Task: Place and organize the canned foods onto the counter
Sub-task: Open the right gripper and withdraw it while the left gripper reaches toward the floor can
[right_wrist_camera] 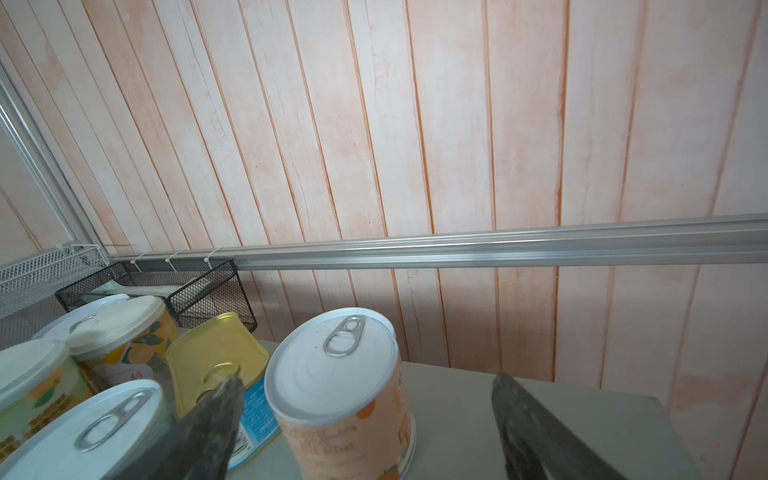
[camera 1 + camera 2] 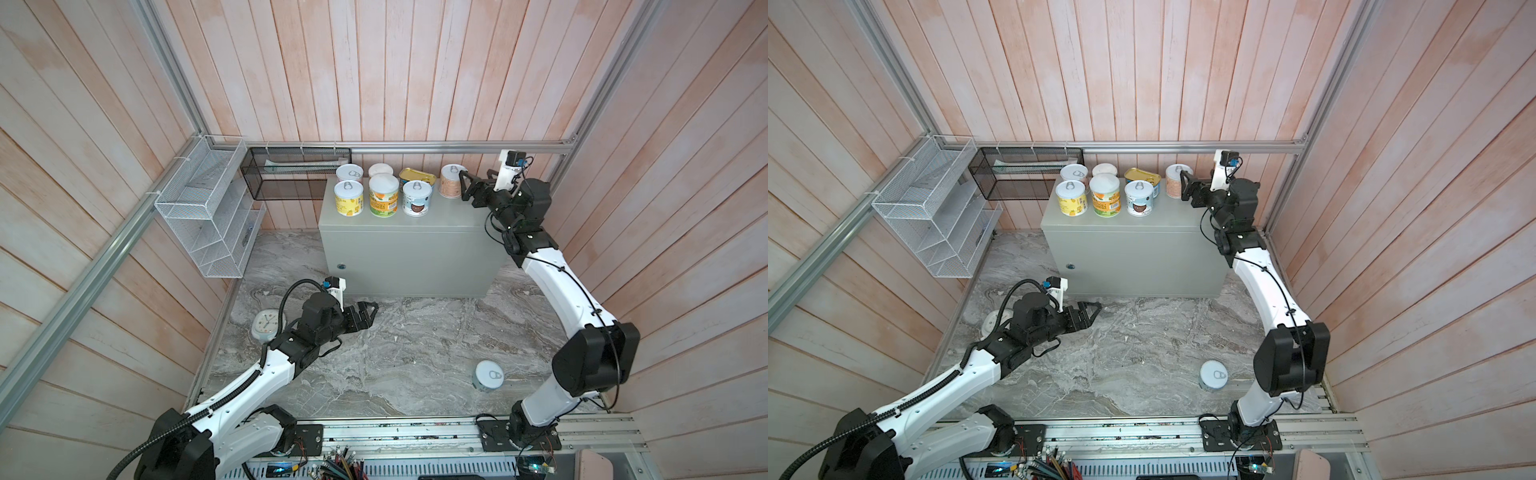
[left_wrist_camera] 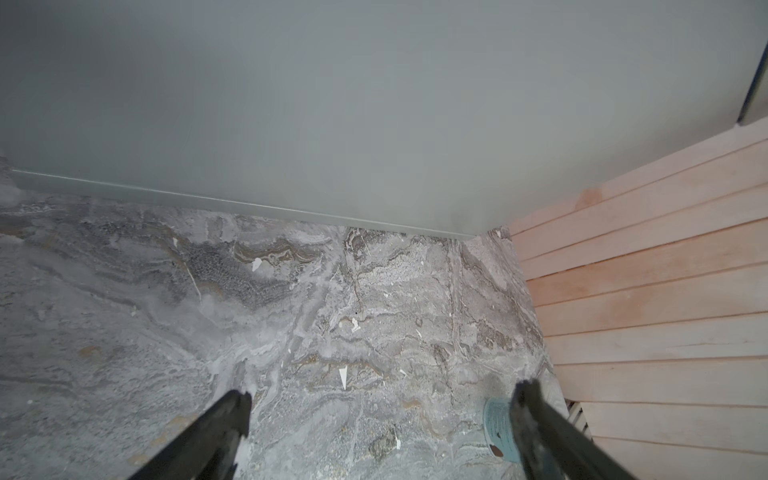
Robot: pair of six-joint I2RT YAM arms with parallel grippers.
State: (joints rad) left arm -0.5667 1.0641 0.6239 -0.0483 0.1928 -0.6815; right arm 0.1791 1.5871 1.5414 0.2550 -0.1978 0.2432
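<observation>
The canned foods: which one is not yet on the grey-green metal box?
The short can with a white pull-tab lid, standing alone on the grey veined marble surface; the others all stand on the grey-green metal box.

This is a robot test booth in a lab, dressed up like a small kitchen. The walls (image 2: 395, 70) are pink wood boards in a silver metal frame (image 2: 415, 147). The worktop (image 2: 395, 365) looks like grey marble. Food cans (image 2: 384, 195) stand on a grey metal box (image 2: 407, 257). The left arm (image 2: 249, 382) and right arm (image 2: 557, 282) are bolted to a rail (image 2: 415, 434) beside loose coloured wires (image 2: 340, 461).
</observation>
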